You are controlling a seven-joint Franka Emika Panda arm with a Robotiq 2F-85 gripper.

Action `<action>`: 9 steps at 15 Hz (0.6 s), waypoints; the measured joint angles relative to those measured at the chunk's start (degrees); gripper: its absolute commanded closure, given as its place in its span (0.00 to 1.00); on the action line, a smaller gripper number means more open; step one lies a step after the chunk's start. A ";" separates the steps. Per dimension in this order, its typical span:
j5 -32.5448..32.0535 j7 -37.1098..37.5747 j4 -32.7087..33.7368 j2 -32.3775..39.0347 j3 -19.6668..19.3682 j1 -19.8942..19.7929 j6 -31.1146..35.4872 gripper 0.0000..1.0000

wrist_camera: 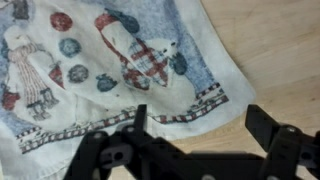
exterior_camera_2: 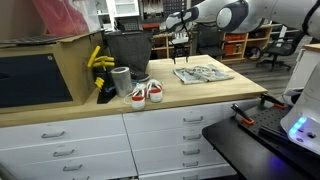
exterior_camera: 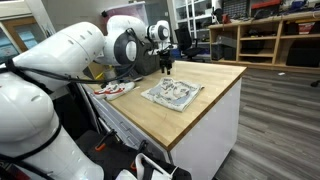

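Your fingers stand spread wide and released, grasping nothing, poised just above the hemmed edge of a printed cloth patterned with snowmen. The cloth lies spread out, slightly rumpled, on the wooden table, as both exterior views show. Farther along the table, well apart from the cloth, a pair of red-and-white sneakers sits just beside a grey cup, with a black bin behind them.
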 measured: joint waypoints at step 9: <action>0.00 -16.53 -0.49 -1.75 1.24 0.05 -12.51 0.88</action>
